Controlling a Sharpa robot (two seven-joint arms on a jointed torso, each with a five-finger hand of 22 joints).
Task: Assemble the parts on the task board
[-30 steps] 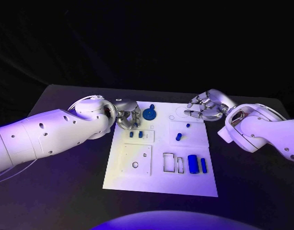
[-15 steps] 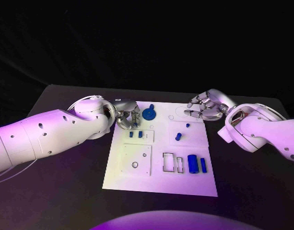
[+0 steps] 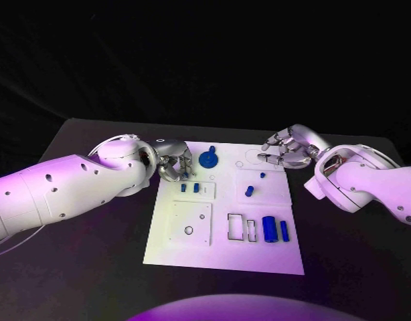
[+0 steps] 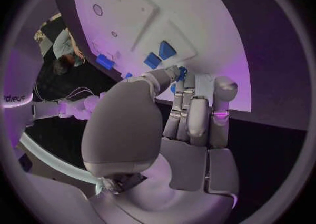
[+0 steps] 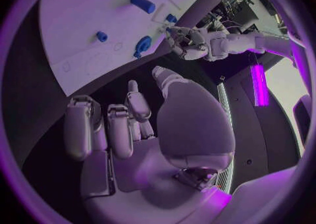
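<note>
Board: your white task board point(image 3: 227, 231) lies mid-frame on the black table point(image 3: 80, 267), looking roughly square in the head view.
Left hand: your left hand point(image 3: 177, 162) sits at the board's upper left edge, fingers curled in, tips close to the round blue part point(image 3: 209, 159). In the left wrist view the fingers point(image 4: 191, 113) are bunched together just by a small blue piece; you cannot tell whether it pinches anything.
Right hand: your right hand point(image 3: 288, 150) hovers at the board's upper right corner, fingers bent and apart, holding nothing. The right wrist view shows the fingers point(image 5: 118, 129) spread with the palm bare.
Round blue part: upper middle of the board, just right of the left hand.
Two small blue blocks point(image 3: 190, 188): side by side, left half of the board, below the left hand.
Blue pegs point(image 3: 250, 190): centre right of the board, one small one above another.
Blue bars point(image 3: 275, 229): two upright, lower right of the board, beside the empty rectangular slots point(image 3: 241, 227).
</note>
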